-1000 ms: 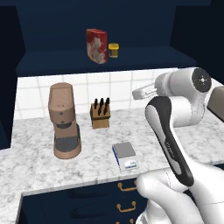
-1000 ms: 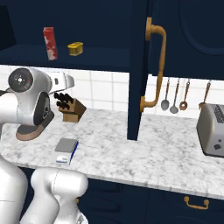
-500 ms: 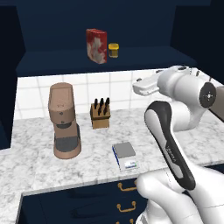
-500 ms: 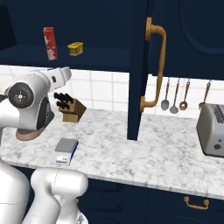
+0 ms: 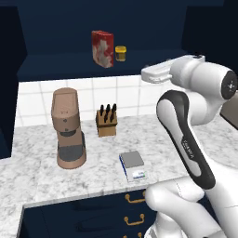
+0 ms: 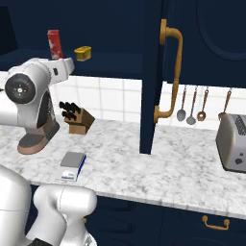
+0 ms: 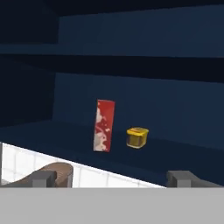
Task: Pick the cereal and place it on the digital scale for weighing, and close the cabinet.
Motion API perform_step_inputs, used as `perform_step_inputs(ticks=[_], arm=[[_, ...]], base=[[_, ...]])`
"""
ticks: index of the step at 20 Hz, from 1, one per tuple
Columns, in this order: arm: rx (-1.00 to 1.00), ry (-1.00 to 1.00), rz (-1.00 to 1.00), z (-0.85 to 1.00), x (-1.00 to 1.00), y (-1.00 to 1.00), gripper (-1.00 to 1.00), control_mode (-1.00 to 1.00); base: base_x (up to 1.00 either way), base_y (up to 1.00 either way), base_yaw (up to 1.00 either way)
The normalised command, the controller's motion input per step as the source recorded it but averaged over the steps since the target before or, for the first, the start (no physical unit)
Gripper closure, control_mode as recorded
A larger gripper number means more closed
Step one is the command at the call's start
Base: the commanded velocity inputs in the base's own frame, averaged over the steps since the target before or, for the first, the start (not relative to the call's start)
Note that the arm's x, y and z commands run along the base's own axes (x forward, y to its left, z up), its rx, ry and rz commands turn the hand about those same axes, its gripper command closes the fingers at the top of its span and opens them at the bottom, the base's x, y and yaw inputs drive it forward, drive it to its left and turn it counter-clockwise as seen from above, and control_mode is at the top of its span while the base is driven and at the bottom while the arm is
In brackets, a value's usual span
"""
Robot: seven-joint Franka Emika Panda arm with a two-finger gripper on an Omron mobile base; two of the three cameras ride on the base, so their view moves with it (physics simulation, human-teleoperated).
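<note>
The cereal [image 5: 102, 49] is a red box standing upright on the open cabinet's shelf [image 5: 56, 65], with a small yellow jar [image 5: 120, 53] just to its right. In the hand view the cereal [image 7: 104, 125] stands straight ahead, some way off, and my gripper [image 7: 112, 177] is open and empty, its two fingertips wide apart. My white hand [image 5: 155, 72] hovers at shelf height, right of the box and out in front of the shelf. The digital scale [image 5: 132, 165] lies flat near the counter's front edge. The cabinet door [image 6: 150, 96] with its brass handle [image 6: 170, 72] stands swung open.
A brown coffee machine [image 5: 68, 128] and a knife block [image 5: 107, 122] stand on the marble counter [image 5: 37, 176] under the shelf. A toaster [image 6: 233, 141] and hanging utensils [image 6: 192, 105] are far right, beyond the open door. Navy drawers [image 5: 102, 218] run below the counter.
The arm's upper part has swung up and round, carrying the hand higher to shelf level and toward the cabinet. The jaws stay open. Nothing else has moved.
</note>
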Motion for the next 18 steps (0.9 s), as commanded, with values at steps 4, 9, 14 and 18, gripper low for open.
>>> perform_step_inputs(ticks=[4,9,14,18], arm=[[0.04,0.09,0.01,0.00,0.16,0.20,-1.00,-1.00],[0.04,0.00,0.05,0.08,0.16,0.23,-1.00,-1.00],[0.02,-0.09,0.09,0.19,0.13,0.11,-1.00,-1.00],[0.00,0.00,0.05,0.02,0.30,0.00,-1.00,-1.00]], base=[[0.00,0.00,0.00],[0.00,0.00,0.00],[0.00,0.00,0.00],[0.00,0.00,0.00]])
